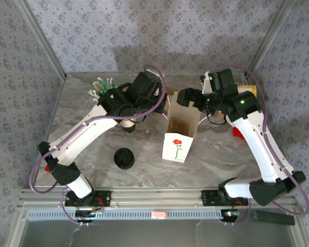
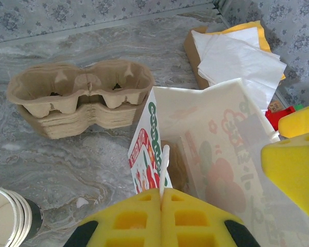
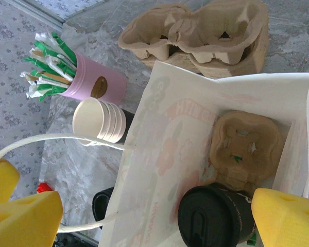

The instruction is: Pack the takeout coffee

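The takeout coffee, a cup under a round black lid, stands inside the open white paper bag at the near end of a brown pulp carrier. My right gripper is open wide over the bag's mouth. One yellow finger is right beside the cup and the other is outside the bag wall. My left gripper is shut on the thin white handle of the bag. From above, both grippers, left and right, meet at the far end of the bag.
A stack of pulp carriers stands behind the bag, with white napkins to their right. Lidless white cups and a pink holder of stirrers are at the left. A low pile of black lids lies front left.
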Action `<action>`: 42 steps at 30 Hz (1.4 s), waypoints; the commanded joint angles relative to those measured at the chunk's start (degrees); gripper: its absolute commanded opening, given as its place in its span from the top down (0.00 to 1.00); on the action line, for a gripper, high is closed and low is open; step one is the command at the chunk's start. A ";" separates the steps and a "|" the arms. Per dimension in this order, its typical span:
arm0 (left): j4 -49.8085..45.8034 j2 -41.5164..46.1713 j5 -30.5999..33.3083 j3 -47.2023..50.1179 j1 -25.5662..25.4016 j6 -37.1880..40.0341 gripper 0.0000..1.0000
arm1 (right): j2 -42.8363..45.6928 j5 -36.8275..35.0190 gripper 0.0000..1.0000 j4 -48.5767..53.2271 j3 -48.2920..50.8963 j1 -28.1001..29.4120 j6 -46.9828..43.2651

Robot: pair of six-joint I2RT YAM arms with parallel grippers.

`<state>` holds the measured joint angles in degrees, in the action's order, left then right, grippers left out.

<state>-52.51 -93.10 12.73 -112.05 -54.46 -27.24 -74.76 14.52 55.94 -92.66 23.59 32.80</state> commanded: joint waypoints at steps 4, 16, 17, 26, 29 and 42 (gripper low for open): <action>-0.44 1.19 1.46 -1.52 -0.30 0.26 1.00 | 1.41 1.45 0.04 -4.56 1.51 -0.48 1.38; -0.58 1.76 1.99 -0.81 -0.30 0.17 0.97 | 3.38 3.39 0.03 -13.99 6.10 -1.38 5.95; -0.56 1.91 2.10 -0.64 -0.30 0.17 0.96 | 3.50 3.64 0.03 -14.63 6.49 -1.46 6.34; -0.29 1.99 2.30 -0.27 -0.30 0.31 0.92 | 5.00 6.57 0.03 -25.79 11.36 -3.02 11.46; -0.40 1.83 2.44 -0.71 -0.30 0.43 0.91 | 5.23 7.71 0.03 -28.60 12.16 -3.71 12.72; -0.84 1.52 2.70 -1.50 -0.30 0.61 0.84 | 6.65 10.54 0.02 -36.17 15.01 -6.09 19.25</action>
<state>-52.53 -93.10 14.63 -112.05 -54.46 -27.07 -68.86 22.39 24.21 -78.74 18.20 48.42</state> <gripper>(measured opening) 0.140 0.979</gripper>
